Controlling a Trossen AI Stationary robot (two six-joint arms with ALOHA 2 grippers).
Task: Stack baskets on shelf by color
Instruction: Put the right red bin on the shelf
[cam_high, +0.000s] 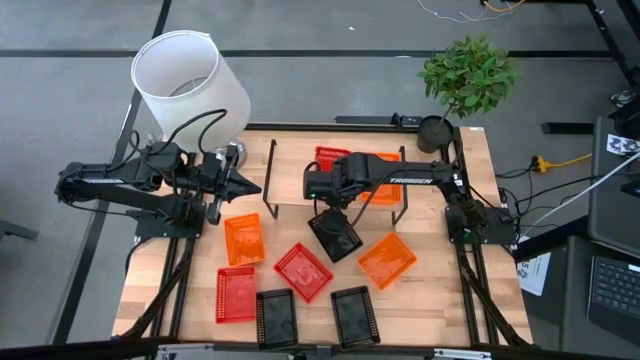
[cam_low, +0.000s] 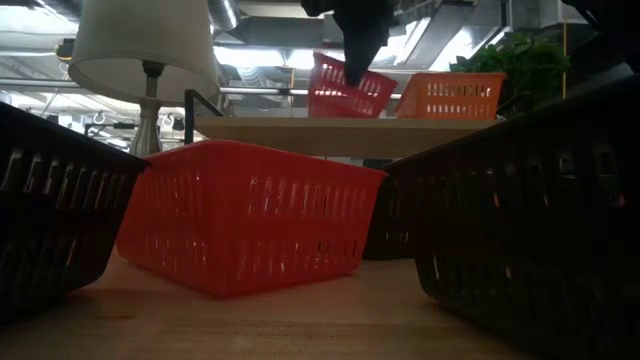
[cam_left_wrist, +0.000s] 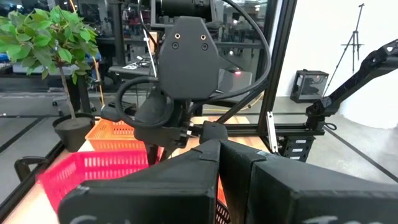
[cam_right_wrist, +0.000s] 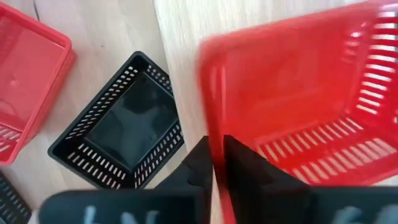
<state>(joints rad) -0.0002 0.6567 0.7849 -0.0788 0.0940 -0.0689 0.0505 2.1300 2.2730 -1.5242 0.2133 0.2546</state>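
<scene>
A red basket (cam_right_wrist: 298, 93) sits tilted on the light-wood shelf (cam_high: 290, 182), next to an orange basket (cam_high: 388, 165). My right gripper (cam_right_wrist: 214, 165) points down over the shelf's left half and is shut on the red basket's rim. In the low view it reaches down onto the red basket (cam_low: 348, 92) above the shelf (cam_low: 300, 128). On the table before the shelf lie several loose baskets: black (cam_high: 335, 236), orange (cam_high: 386, 260), red (cam_high: 302, 270). My left gripper (cam_high: 255, 187) waits shut at the shelf's left end. My right gripper pinches the rim of one side wall (cam_right_wrist: 208, 127) of the red basket, one finger outside the wall and one inside. The fingers come from above, pointing down. The basket hangs tilted below them, its lower edge (cam_low: 345, 116) at the shelf top.
More baskets lie nearer the front edge: orange (cam_high: 244, 238), red (cam_high: 236, 293), two black (cam_high: 276, 317) (cam_high: 354, 315). A white lamp (cam_high: 190, 80) stands at the far left corner and a potted plant (cam_high: 467, 75) at the far right.
</scene>
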